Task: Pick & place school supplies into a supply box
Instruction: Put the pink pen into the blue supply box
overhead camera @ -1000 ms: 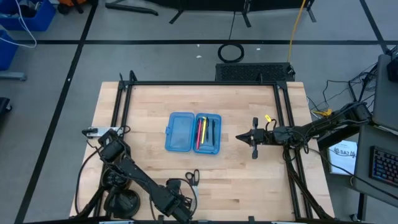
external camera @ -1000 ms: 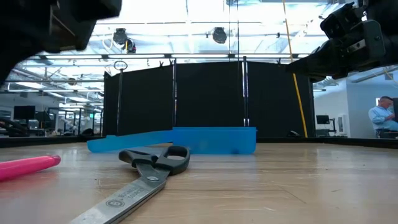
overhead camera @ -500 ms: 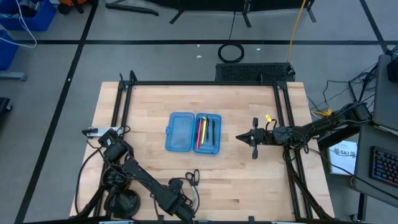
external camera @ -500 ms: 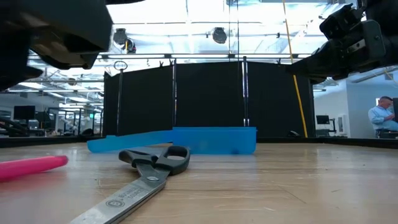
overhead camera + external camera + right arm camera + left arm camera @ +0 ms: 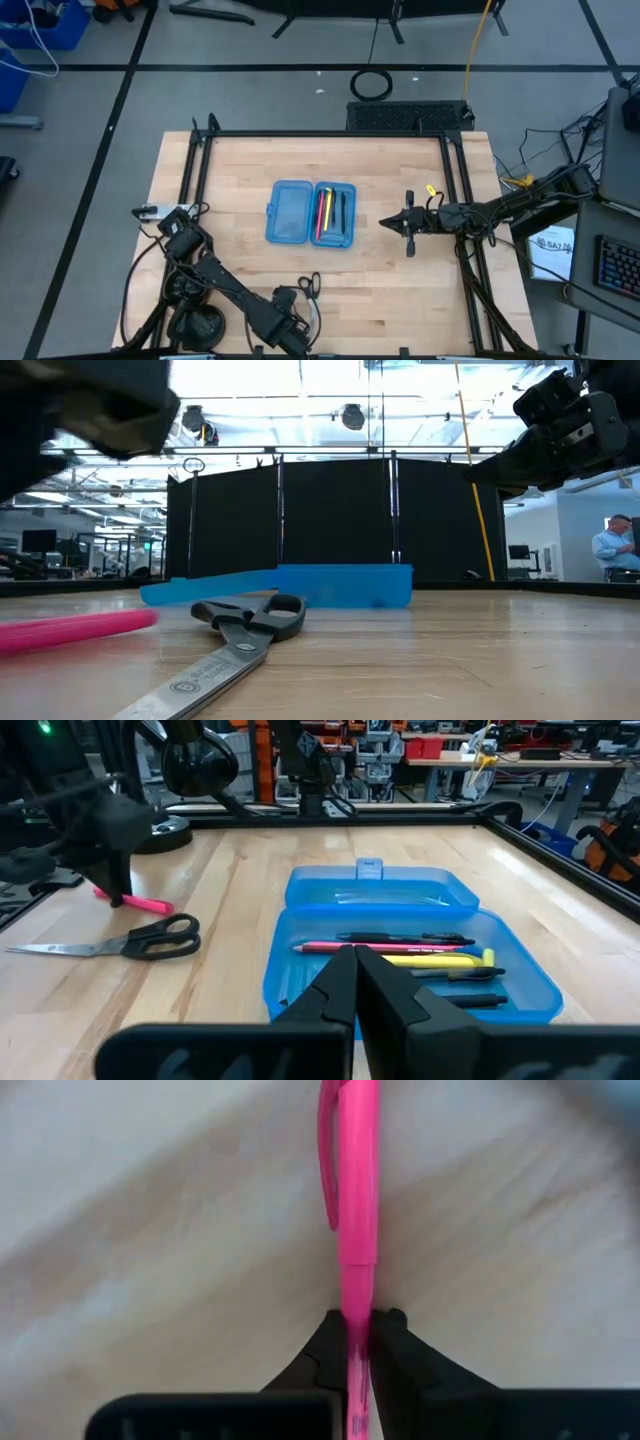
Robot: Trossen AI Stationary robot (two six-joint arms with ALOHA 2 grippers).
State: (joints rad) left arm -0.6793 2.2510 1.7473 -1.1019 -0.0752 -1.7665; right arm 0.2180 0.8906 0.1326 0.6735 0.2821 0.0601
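Pens in supply box (image 5: 520,982): 5 | left gripper (image 5: 358,1330) clamps pink pen (image 5: 352,1200) | right gripper (image 5: 357,982) closed

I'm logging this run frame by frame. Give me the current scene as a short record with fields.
left pincer: shut on pink pen, near the table's front edge
right pincer: shut, empty, just right of the case
pencil case: open, mid-table
in case: pens in its right half
scissors: flat on table, beside left pincer
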